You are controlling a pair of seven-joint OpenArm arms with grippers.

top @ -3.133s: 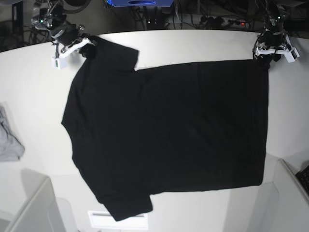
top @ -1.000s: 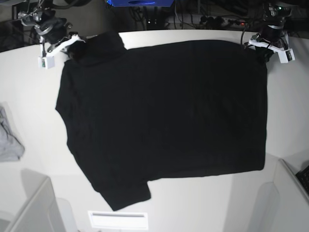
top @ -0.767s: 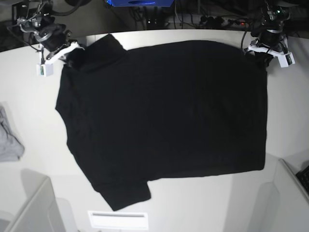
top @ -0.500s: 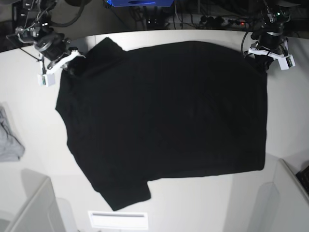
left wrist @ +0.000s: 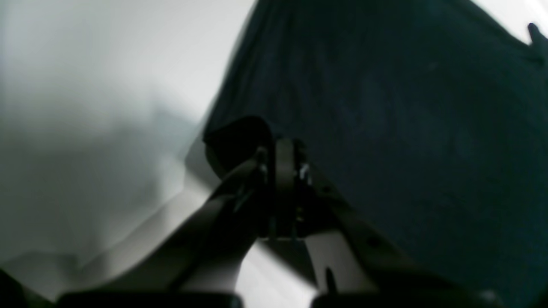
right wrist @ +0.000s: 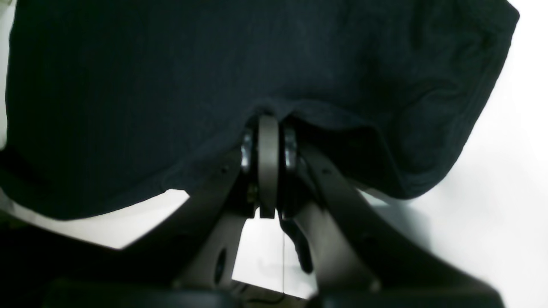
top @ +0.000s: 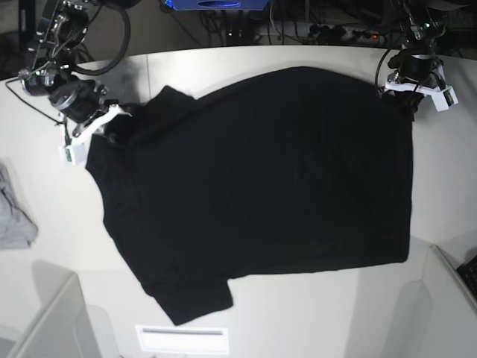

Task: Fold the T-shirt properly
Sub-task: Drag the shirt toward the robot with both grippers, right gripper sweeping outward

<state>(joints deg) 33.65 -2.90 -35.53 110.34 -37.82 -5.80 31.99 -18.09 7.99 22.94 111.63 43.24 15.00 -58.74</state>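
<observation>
base view showed the t-shirt (top: 261, 194) spread plain side up over the white table (top: 246, 56), its far edge lifted a little where we held it at both ends. our right gripper (top: 104, 128), on that view's left, was clenched on the fabric near the far sleeve, and the right wrist view showed the cloth (right wrist: 257, 85) bunched and pinched between the closed jaws, with the sleeve hanging to one side. our left gripper (top: 406, 93), on the view's right, was clamped on the far hem corner; in the left wrist view a dark fold (left wrist: 239, 141) sat right at the closed fingertips (left wrist: 284, 149), with the shirt stretching away from them. we judged that both holds sat at the ends of the same long edge so it could be carried as one straight line over the near half. the near sleeve (top: 194, 302) lay flat and untouched. a small grey cloth (top: 13, 216) sat well apart at the table's left edge.
</observation>
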